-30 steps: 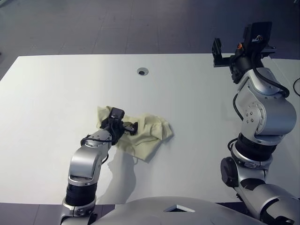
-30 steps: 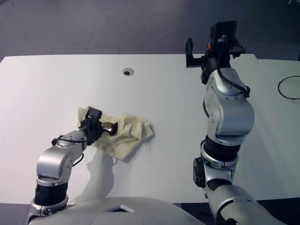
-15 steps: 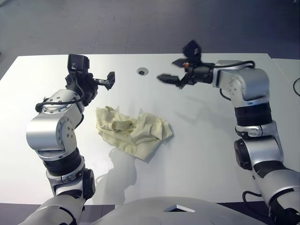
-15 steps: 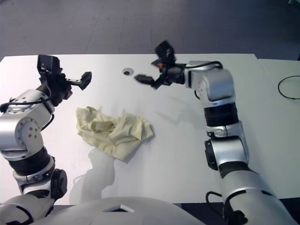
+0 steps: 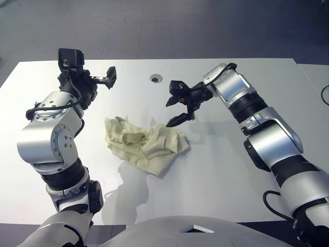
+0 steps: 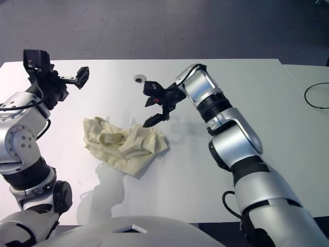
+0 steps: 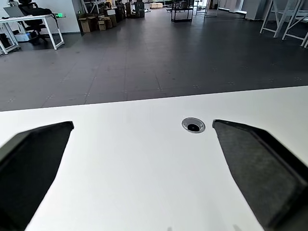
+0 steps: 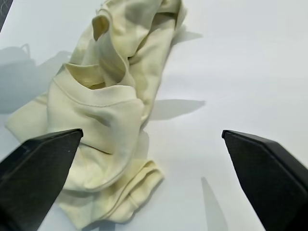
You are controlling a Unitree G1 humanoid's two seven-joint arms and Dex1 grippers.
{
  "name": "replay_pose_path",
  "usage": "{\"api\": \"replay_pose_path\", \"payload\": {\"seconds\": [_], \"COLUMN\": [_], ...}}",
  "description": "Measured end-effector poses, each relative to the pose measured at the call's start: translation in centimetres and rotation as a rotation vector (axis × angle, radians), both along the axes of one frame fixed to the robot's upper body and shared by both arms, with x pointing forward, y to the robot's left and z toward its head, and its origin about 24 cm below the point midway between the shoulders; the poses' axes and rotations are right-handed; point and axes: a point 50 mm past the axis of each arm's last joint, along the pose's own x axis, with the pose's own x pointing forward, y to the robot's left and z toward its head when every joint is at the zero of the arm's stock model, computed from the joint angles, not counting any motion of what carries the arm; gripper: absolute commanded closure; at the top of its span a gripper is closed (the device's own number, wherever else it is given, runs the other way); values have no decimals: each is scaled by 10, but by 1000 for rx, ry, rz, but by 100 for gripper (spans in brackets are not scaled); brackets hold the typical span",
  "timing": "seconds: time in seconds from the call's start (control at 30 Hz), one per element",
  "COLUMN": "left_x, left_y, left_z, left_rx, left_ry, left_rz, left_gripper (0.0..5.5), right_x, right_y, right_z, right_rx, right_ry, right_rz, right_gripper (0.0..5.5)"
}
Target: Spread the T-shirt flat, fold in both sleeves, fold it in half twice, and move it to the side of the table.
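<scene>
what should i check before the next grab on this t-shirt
1. T-shirt spread flat: not ok, it lies crumpled in a heap on the table.
2. Right gripper open: ok, jaws wide apart, close to the shirt's far edge.
3. Left gripper open: ok, raised over the table, well apart from the shirt.
4. Grippers free of cloth: ok, neither holds any.
5. Sleeves located: cannot tell, the folds hide which edge is which.
</scene>
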Motion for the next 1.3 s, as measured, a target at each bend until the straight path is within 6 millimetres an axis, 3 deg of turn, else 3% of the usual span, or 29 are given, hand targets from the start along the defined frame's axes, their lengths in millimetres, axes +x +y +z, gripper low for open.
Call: {"api": "replay_pose_path", "payload": {"seconds": [0.13, 0.47, 0.93, 1.3], "left_x": [0, 2, 3, 4], "left_y": [0, -6, -10, -9], "left_z": [0, -3, -4, -5], "left_rx": [0, -5, -15, -16], "left_ry": [-1, 7, 5, 8], "left_rz": [3, -11, -19, -12], "left_gripper": [13, 10, 10, 10], "right_x": [-1, -6, -14, -15], "right_y": [6, 4, 10, 11], "right_z": [-2, -27, -45, -39], "right_rx": [21, 19, -3, 6], "right_ry": [7, 30, 58, 42], "right_rz": [8, -26, -18, 2], "right_gripper": [12, 177, 399, 548]}}
